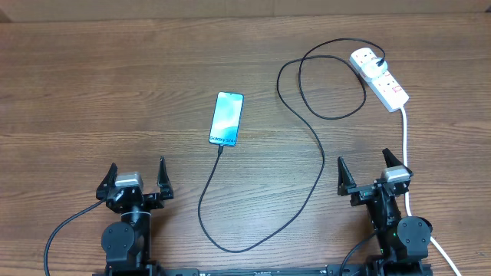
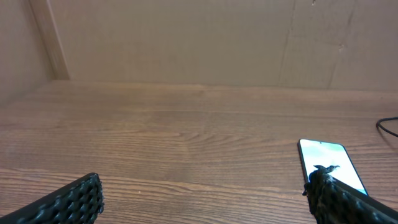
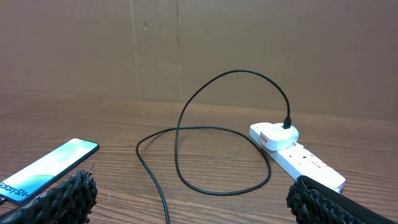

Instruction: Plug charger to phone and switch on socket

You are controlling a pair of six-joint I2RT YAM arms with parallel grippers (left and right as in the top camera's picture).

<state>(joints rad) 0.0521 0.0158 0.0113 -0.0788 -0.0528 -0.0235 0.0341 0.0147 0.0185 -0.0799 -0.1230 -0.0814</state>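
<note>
The phone (image 1: 227,118) lies screen-up mid-table, its blue-teal screen lit. It also shows in the left wrist view (image 2: 329,165) and the right wrist view (image 3: 46,168). The black charger cable (image 1: 307,192) runs from the phone's near end in a long loop to the white plug adapter (image 1: 364,59), which sits in the socket strip (image 1: 386,84); the connector tip meets the phone's near edge. The cable (image 3: 186,124), adapter (image 3: 277,135) and strip (image 3: 305,163) show in the right wrist view. My left gripper (image 1: 139,178) and right gripper (image 1: 371,173) are open and empty, near the front edge.
The strip's thick white cord (image 1: 405,146) runs down the right side past my right arm to the front edge. A brown cardboard wall (image 2: 186,37) stands behind the wooden table (image 1: 100,92).
</note>
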